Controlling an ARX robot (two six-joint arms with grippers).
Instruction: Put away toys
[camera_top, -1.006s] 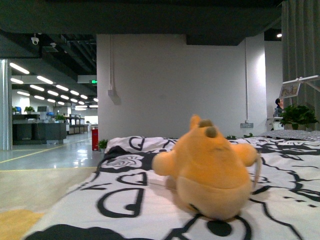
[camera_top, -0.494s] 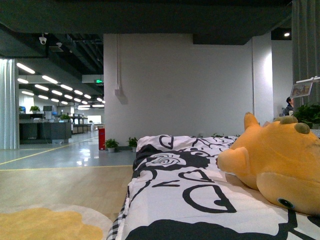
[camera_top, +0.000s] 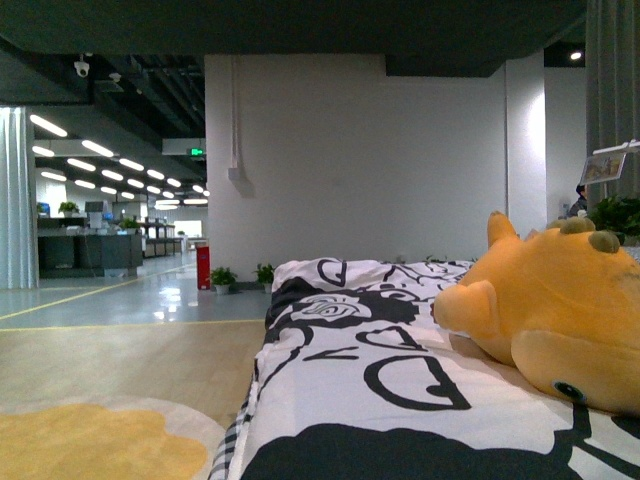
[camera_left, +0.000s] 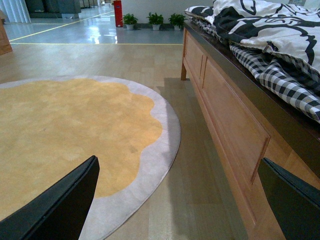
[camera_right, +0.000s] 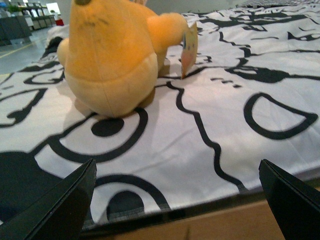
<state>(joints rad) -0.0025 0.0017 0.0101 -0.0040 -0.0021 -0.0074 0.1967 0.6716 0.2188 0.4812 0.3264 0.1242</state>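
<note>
An orange-yellow plush toy with pointed ears lies on the black-and-white bedspread, at the right edge of the front view. The right wrist view shows the same plush toy sitting on the bedspread, a paper tag hanging at its side. My right gripper is open at the bed's near edge, a short way from the toy and touching nothing. My left gripper is open above the floor beside the wooden bed frame, with nothing between its fingers. Neither arm shows in the front view.
A round yellow rug with a grey border lies on the wooden floor beside the bed. A checked sheet hangs over the frame's edge. A white wall, potted plants and an open office hall stand beyond.
The front view has swung left: the toy went from centre to the right edge over the second, and more of the floor and rug came into view. It has barely shifted in the last half second.
</note>
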